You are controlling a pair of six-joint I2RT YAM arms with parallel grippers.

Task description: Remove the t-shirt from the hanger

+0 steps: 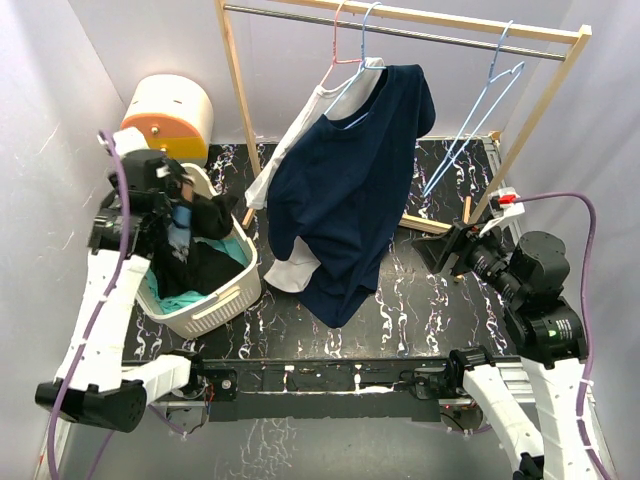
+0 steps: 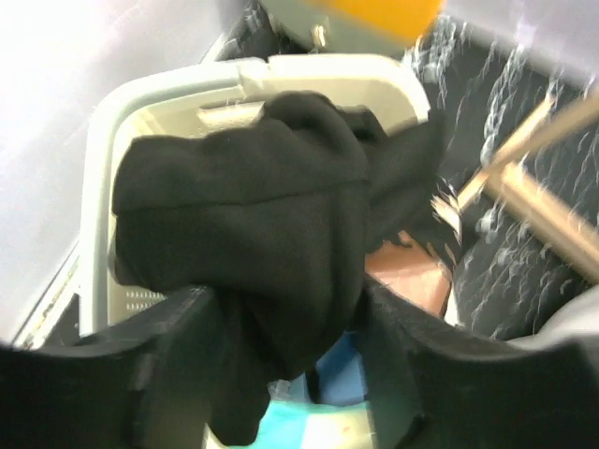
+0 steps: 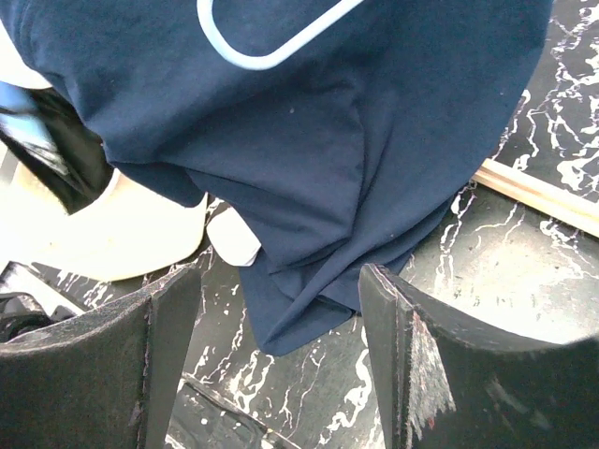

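Right gripper [image 3: 276, 281]: jaws wide, empty, aimed at the lower folds of the navy t-shirt [image 3: 328, 140].
Left gripper [image 2: 285, 295]: letting go of a bunched black garment [image 2: 253, 215] above the laundry basket [image 1: 215, 310].
Navy t-shirt, top view: on its hanger [image 3: 267, 67] under the rack rod [image 1: 420, 30], at 10 o'clock from the right gripper and 3 o'clock from the left. Long axis runs from collar at 1 o'clock to hem at 7 o'clock.
Judgement: the right arm is nearer and free, so the pull falls to it.
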